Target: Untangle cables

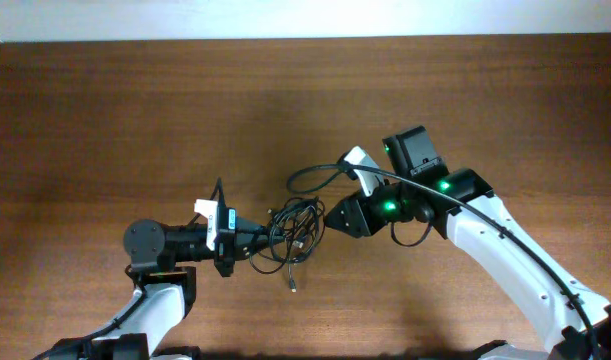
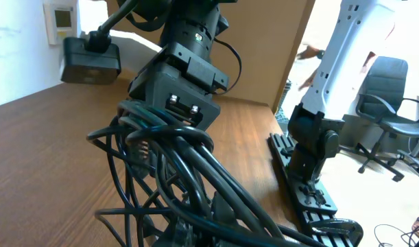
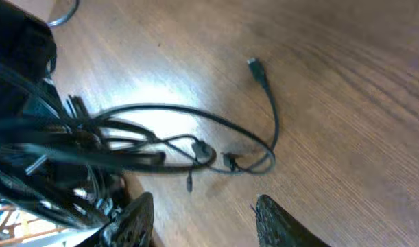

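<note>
The cables (image 1: 290, 235) hang as a knotted black bundle above the wooden table, between my two grippers. A plug end (image 1: 293, 287) trails toward the front. My left gripper (image 1: 257, 238) is shut on the bundle's left side; in the left wrist view the strands (image 2: 175, 171) cover its jaws. My right gripper (image 1: 330, 215) sits just right of the knot. It is open (image 3: 202, 202), with only bare wood between its fingers. Ahead of it are a cable loop (image 3: 195, 147) and a small plug (image 3: 256, 67).
The left wrist view shows the right arm's base (image 2: 312, 151) at the table's edge and an office chair (image 2: 391, 89) beyond it.
</note>
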Available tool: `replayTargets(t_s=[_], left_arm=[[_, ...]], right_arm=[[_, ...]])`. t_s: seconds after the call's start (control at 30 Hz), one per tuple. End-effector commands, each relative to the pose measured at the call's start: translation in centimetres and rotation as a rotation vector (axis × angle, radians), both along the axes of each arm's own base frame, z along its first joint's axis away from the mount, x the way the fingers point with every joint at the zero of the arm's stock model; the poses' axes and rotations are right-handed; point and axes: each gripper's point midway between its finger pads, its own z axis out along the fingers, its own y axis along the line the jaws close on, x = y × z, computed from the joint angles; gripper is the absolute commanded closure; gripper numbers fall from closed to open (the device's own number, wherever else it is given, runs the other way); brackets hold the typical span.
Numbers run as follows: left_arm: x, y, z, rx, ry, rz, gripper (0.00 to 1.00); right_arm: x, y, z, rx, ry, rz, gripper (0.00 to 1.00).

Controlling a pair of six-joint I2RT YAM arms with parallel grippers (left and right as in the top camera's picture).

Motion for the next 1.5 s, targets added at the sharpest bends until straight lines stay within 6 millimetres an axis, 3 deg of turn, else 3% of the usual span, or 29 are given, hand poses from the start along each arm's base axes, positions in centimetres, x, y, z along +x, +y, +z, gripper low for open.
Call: replayTargets(t_s=[0.0, 0.03, 0.13, 0.23, 0.27, 0.3, 0.33, 0.4, 0.43, 0.5, 0.57, 0.67, 0.8, 0.87, 0.93, 0.97, 1.0, 1.03, 1.07, 1.1, 1.17, 1.2, 1.3, 1.33, 1.37, 1.4, 1.47], left_arm=[[0.1, 0.2, 0.5, 0.003, -0.017, -0.001, 1.0], [0.1, 0.2, 0.5, 0.003, -0.017, -0.001, 1.0], [0.1, 0.2, 0.5, 0.003, -0.017, -0.001, 1.0], [0.1, 0.2, 0.5, 0.003, -0.017, -0.001, 1.0], [0.1, 0.2, 0.5, 0.003, -0.017, -0.001, 1.0], [0.1, 0.2, 0.5, 0.003, -0.017, -0.002, 1.0], [0.1, 0.2, 0.5, 0.003, -0.017, -0.001, 1.0], [0.2, 0.2, 0.5, 0.002, -0.017, 0.002, 1.0], [0.7, 0.2, 0.6, -0.004, -0.017, 0.033, 1.0], [1.9, 0.4, 0.8, -0.019, -0.024, 0.101, 0.99], [3.8, 0.8, 0.4, -0.038, 0.056, 0.208, 0.99], [5.2, 1.2, -0.5, -0.037, 0.11, 0.286, 1.0], [5.9, 1.5, 0.1, -0.048, 0.065, 0.335, 1.0], [5.5, 1.2, 2.0, -0.093, 0.054, 0.317, 1.0], [4.1, 0.6, 4.2, -0.125, -0.044, 0.265, 1.0], [3.0, 0.1, 4.4, -0.111, -0.091, 0.214, 1.0], [2.7, 0.0, 4.1, -0.099, -0.087, 0.188, 1.0], [2.4, -0.1, 4.0, -0.091, -0.089, 0.171, 1.0], [2.3, -0.1, 4.0, -0.085, -0.117, 0.17, 1.0], [2.4, -0.1, 4.0, -0.079, -0.162, 0.173, 1.0], [2.4, -0.1, 4.0, -0.074, -0.195, 0.175, 1.0], [2.4, -0.1, 4.0, -0.074, -0.195, 0.175, 1.0], [1.2, -0.3, 3.4, -0.04, -0.234, 0.103, 1.0], [0.6, -0.4, 3.1, -0.026, -0.248, 0.07, 1.0], [0.1, -0.5, 2.8, -0.014, -0.254, 0.038, 1.0], [-0.2, -0.5, 2.6, -0.006, -0.254, 0.017, 1.0], [-0.3, -0.5, 2.6, -0.002, -0.269, 0.009, 1.0]], right_arm=[[-0.2, 1.4, 0.2, 0.008, -0.055, 0.048, 0.48], [-0.5, 2.3, 0.8, 0.048, -0.072, 0.079, 0.42], [-1.9, 4.5, 3.1, 0.197, -0.075, 0.18, 0.42], [-0.9, 4.8, 2.4, 0.139, -0.137, 0.156, 0.43], [0.5, 5.2, 1.9, 0.103, -0.204, 0.129, 0.7], [2.5, 4.3, 0.5, 0.012, -0.226, 0.022, 0.96], [3.9, 2.7, -0.6, -0.079, -0.201, -0.105, 0.96], [3.7, 0.0, -0.9, -0.194, -0.19, -0.196, 0.96], [3.4, -2.1, 0.3, -0.25, -0.196, -0.299, 0.96], [1.7, -3.6, 4.0, -0.217, -0.249, -0.339, 0.96], [-1.7, -2.6, 8.5, -0.042, -0.267, -0.247, 0.96], [-5.3, -0.6, 11.5, 0.137, -0.23, -0.089, 0.96], [-8.1, 3.3, 10.8, 0.183, -0.175, 0.08, 0.96], [-7.0, 4.4, 7.5, 0.049, -0.188, 0.042, 0.96], [-5.3, 4.2, 4.9, -0.053, -0.183, -0.026, 0.96], [-4.5, 3.8, 4.2, -0.089, -0.182, -0.071, 0.87], [-4.6, 3.6, 4.4, -0.089, -0.185, -0.072, 0.5], [-4.7, 3.1, 4.6, -0.101, -0.193, -0.084, 0.32], [-4.8, 2.6, 4.9, -0.11, -0.196, -0.101, 0.23], [-4.7, 1.2, 5.5, -0.135, -0.2, -0.178, 0.16], [-4.5, -0.3, 7.0, -0.119, -0.19, -0.309, 0.13], [-4.5, -0.3, 8.9, -0.045, -0.193, -0.358, 0.02], [-3.3, 0.9, 12.6, 0.12, -0.241, -0.416, 0.01], [-2.7, 1.2, 13.3, 0.174, -0.192, -0.479, 0.13], [-1.6, 1.3, 13.6, 0.228, -0.12, -0.58, 0.44], [-0.4, 1.0, 12.7, 0.247, -0.021, -0.697, 0.59], [-0.4, 1.3, 10.0, 0.201, 0.122, -0.757, 0.59]])
